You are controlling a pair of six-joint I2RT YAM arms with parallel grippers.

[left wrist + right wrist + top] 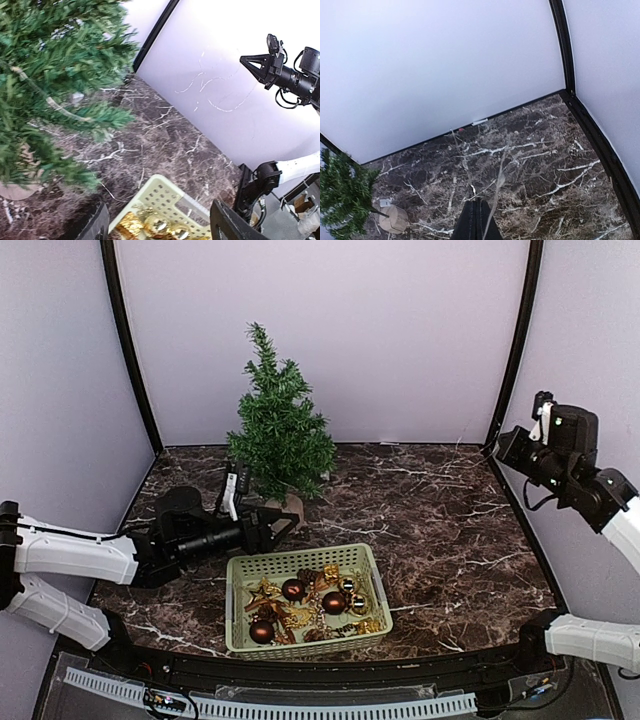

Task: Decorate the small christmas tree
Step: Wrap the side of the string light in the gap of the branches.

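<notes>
Small christmas tree (280,430), upright at the back middle of a dark marble table (440,510), green and bristly, on a round pale wooden stump base (288,506). Nearest the front edge, a pale green slotted basket (300,560), with dark red baubles (334,602) and gold trinkets (300,618) lying inside. Just behind the basket's rear left corner, the left gripper (283,527), low over the table, reaching in from the left side and pointing right. Its fingers (227,225) spread wide, with a corner of the basket and some gold pieces visible through the gap in the left wrist view. Fingertips just beside the stump base, on its front left side. From above, contact with the base impossible to judge. In the left wrist view, the base off to the left of the left finger and a little beyond it, apart from it. Lowest branches spreading above and to the left of those fingers, none between them. Further back, high at the right rear corner, the right gripper (503,443), raised well above the table, its fingers (477,222) pressed together into one dark wedge. Tree well apart from this gripper, across the table toward the left. In the right wrist view, tree and base at the lower left edge, far from the closed tips. Behind everything, a plain pale back wall (380,330).
</notes>
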